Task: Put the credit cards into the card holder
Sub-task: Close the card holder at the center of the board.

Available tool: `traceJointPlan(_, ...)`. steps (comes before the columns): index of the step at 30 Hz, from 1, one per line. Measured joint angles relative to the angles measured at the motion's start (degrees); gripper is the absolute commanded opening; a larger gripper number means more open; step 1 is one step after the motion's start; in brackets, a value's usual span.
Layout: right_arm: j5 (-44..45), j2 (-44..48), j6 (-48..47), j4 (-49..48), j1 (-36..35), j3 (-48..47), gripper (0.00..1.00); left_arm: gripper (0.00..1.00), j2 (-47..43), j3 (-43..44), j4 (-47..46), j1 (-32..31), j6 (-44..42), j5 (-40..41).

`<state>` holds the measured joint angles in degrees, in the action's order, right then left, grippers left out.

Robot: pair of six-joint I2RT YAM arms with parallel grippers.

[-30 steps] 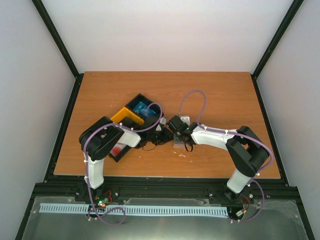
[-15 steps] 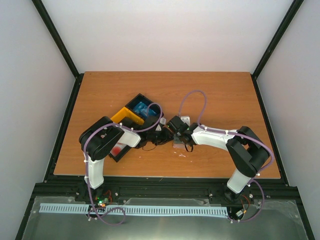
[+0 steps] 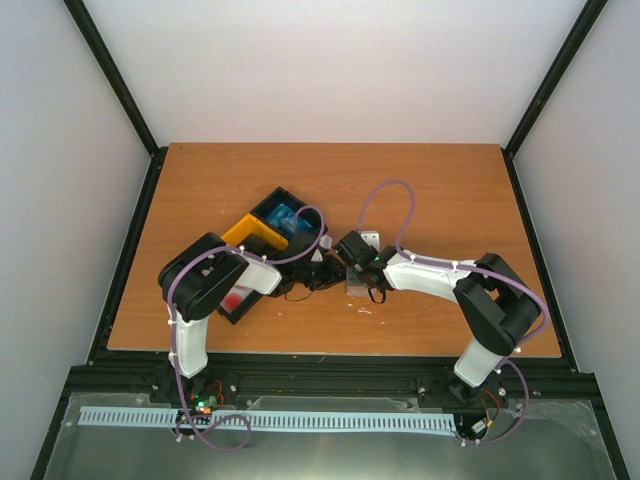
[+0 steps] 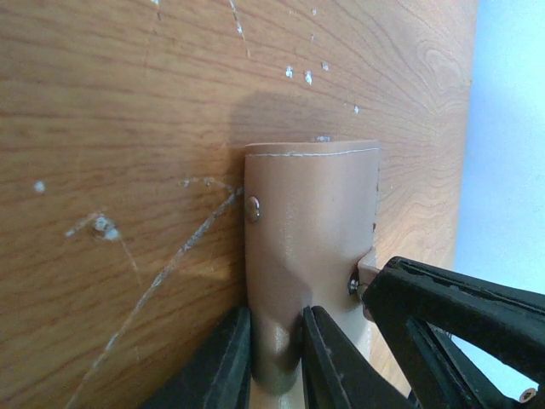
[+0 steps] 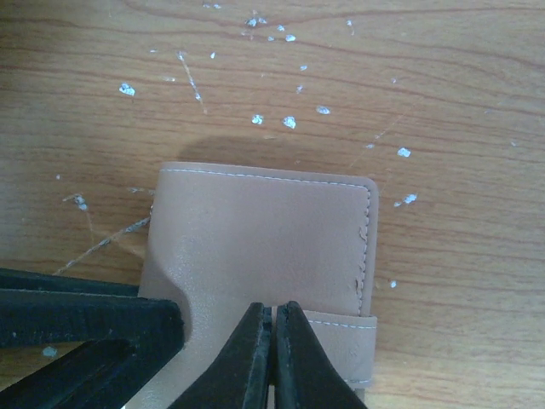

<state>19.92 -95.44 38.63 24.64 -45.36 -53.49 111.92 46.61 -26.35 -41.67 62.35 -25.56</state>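
Since the card holder (image 4: 311, 221) is the thing both arms have converged on, everything else is best placed from it: it lies flat on the wooden table (image 3: 450, 190), folded, its small stud showing on the side facing the left wrist camera. The left gripper (image 4: 277, 362) is clamped on the card holder's near end, a curled fold of the tan material squeezed between its two fingers, so the holder's long axis runs straight away from that gripper. The right gripper (image 5: 273, 319) comes in across the card holder from the other side with its fingers pressed fully together, their tips over the holder's face, at the edge of its strap; whether a thin flap is caught between them cannot be told. Neither gripper carries a card. Other things lie well apart from the card holder, off to its left: crumpled blue plastic packets in the far black bin (image 3: 268, 199), which sits beside a yellow bin (image 3: 250, 233), and a red card (image 3: 237, 297) in the near black bin (image 3: 240, 315), partly under the left arm. The left arm is therefore the nearer one to the bins, yet it is occupied pinning the holder, so the likely next step is getting the holder opened while it is held.
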Motion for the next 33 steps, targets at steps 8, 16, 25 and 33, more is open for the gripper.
traceJointPlan(8,-0.4,-0.2,0.0,-0.2,0.0,0.0,0.03,0.19,0.0,0.0,0.0,0.0,0.0,0.0)
traceJointPlan(16,0.6,0.0,0.2,0.6,0.0,-0.1,0.03,0.19,0.1,0.0,-0.2,0.0,0.0,0.0)
traceJointPlan(25,2.5,1.6,0.0,3.0,0.0,-0.6,0.03,0.19,0.3,0.1,-0.6,0.0,0.0,-0.2)
traceJointPlan(33,1.5,0.1,-0.3,2.6,0.0,-0.6,0.03,0.19,0.3,0.1,-0.7,0.0,0.0,-0.2)
